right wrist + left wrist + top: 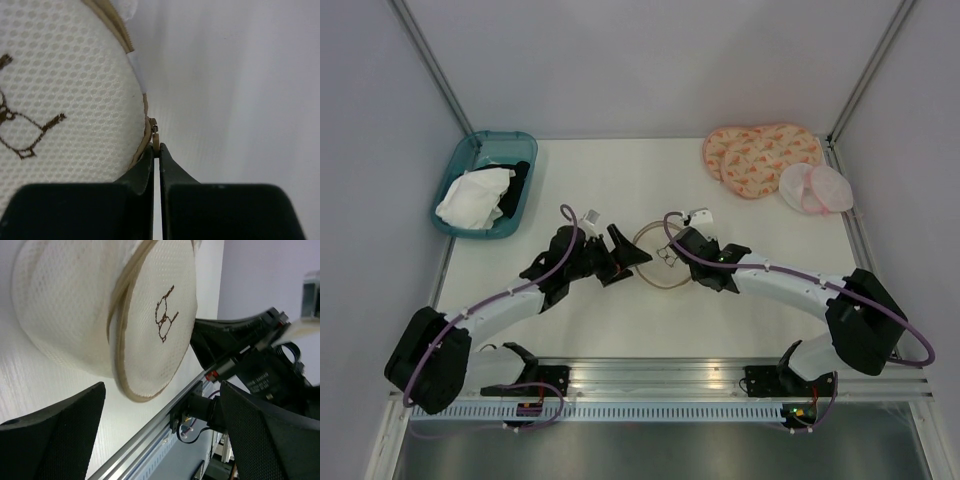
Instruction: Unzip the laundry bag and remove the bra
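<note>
Two jobs, I judged: my right claw (156,150) pinched the zip tab (155,132) on the laundry bag (60,95) to pull, my left claw (634,263) hung spread alongside to brace it.

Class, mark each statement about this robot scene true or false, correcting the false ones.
1. The right fingers pinch the zipper pull of the cream mesh laundry bag. True.
2. The left fingers are clamped on the bag. False: they stand open.
3. The teal plastic bin holds a white cloth and a black cloth. True.
4. The pink-orange patterned pad lies in the bin. False: it lies on the white table.
</note>
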Robot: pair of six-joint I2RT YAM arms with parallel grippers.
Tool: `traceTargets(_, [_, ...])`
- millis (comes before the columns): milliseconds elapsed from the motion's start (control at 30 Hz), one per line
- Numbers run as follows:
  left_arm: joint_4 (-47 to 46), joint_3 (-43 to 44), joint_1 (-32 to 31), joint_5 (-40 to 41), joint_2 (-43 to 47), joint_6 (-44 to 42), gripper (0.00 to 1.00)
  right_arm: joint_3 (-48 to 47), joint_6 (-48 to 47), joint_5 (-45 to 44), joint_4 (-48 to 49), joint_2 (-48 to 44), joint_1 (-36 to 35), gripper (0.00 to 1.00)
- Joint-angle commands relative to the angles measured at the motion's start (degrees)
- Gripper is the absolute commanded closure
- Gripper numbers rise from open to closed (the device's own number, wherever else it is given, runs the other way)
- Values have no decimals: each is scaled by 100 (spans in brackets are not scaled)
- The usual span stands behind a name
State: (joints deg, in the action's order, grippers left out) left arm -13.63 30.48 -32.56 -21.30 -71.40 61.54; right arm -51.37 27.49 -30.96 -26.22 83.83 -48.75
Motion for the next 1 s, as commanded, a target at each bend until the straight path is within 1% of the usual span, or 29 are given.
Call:
traceTargets(0, [246, -33, 4, 81, 642, -89, 0, -145, 151, -603, -366, -51, 190, 100])
traceTargets(33, [360, -86, 4, 160, 766, -133, 0, -145, 187, -761, -427, -51, 260, 99])
traceTargets(100, [659, -156, 4, 441, 1186, -168, 0, -154, 240, -893, -560, -95, 357, 92])
traceTargets(133, [729, -243, 4, 529, 1294, -221, 0, -154, 257, -973, -603, -121, 366, 87])
traceTargets(200, [853, -323, 4, 697, 1479, -274, 0, -250, 275, -1070, -718, -174, 410, 63])
traceTargets(233, [879, -358, 4, 732, 1584, -370, 0, -285, 266, -1044, -762, -200, 410, 50])
traceTargets(300, [871, -411, 4, 785, 1594, -493, 1, -364, 197, -886, -859, -366, 410, 36])
traceTargets(333, [818, -446, 4, 811, 1550, -711, 2, -382, 170, -772, -859, -472, 410, 33])
traceTargets(367, [731, -490, 4, 916, 1515, -800, 3, -365, 152, -615, -824, -595, 402, 31])
traceTargets(400, [469, -534, 4, 978, 1445, -906, 8, -338, 47, -291, -754, -883, 402, 30])
traceTargets(433, [284, -639, 4, 1013, 1375, -1168, 9, -303, -6, -79, -614, -1034, 410, 28])
traceTargets(500, [-260, -745, 12, 1049, 1050, -1345, 11, -233, -137, 430, -516, -1430, 402, 26])
traceTargets(533, [-411, -745, 12, 1040, 927, -1581, 11, -233, -156, 572, -455, -1509, 402, 26])
traceTargets(567, [-578, -745, 12, 988, 612, -1670, 10, -241, -191, 652, -454, -1641, 402, 25])
traceTargets(633, [-1192, -728, 12, 848, 268, -2012, 7, -259, -270, 1029, -402, -1694, 410, 24])
traceTargets(700, [-1422, -649, 12, 698, -233, -2145, 6, -276, -305, 1336, -367, -1721, 410, 24])
traceTargets(733, [-1858, -579, 12, 593, -391, -2268, 6, -294, -314, 1425, -323, -1730, 410, 24])
traceTargets(800, [-2099, -395, 12, 338, -873, -2304, 6, -303, -340, 1671, -209, -1730, 402, 24])
traceTargets(933, [-2512, -51, 12, -14, -1525, -2182, 11, -390, -367, 1882, -103, -1564, 402, 26])
traceTargets(967, [-2644, -25, 12, -67, -1605, -2112, 15, -417, -367, 1918, -77, -1528, 402, 26])
